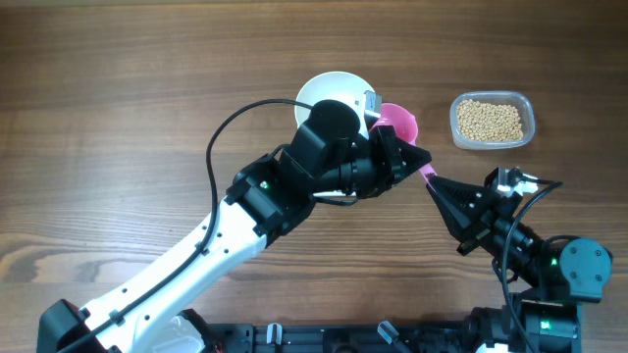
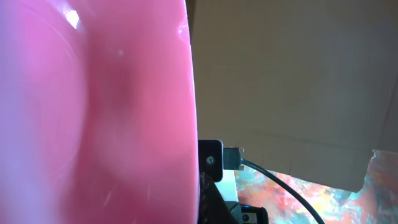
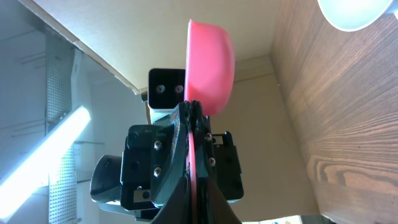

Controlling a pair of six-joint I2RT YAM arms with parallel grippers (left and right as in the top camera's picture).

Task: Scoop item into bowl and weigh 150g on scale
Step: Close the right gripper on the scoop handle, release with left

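A pink scoop (image 1: 397, 123) hangs over the table just right of the white bowl (image 1: 329, 86), and no beans show in its cup. My left gripper (image 1: 404, 157) is shut on the scoop near the cup. My right gripper (image 1: 433, 182) is shut on the thin handle; in the right wrist view that handle (image 3: 191, 177) runs between my fingers up to the cup (image 3: 211, 62). The cup (image 2: 93, 112) fills the left half of the left wrist view. The item, tan beans (image 1: 490, 120), lies in a clear container. The scale is mostly hidden.
The clear plastic container (image 1: 527, 106) stands at the back right, right of the scoop. My left arm (image 1: 216, 235) crosses the table's middle diagonally and covers part of the bowl. The right arm's base (image 1: 435, 336) sits at the front right. The bowl's rim (image 3: 354, 15) shows top right in the right wrist view.
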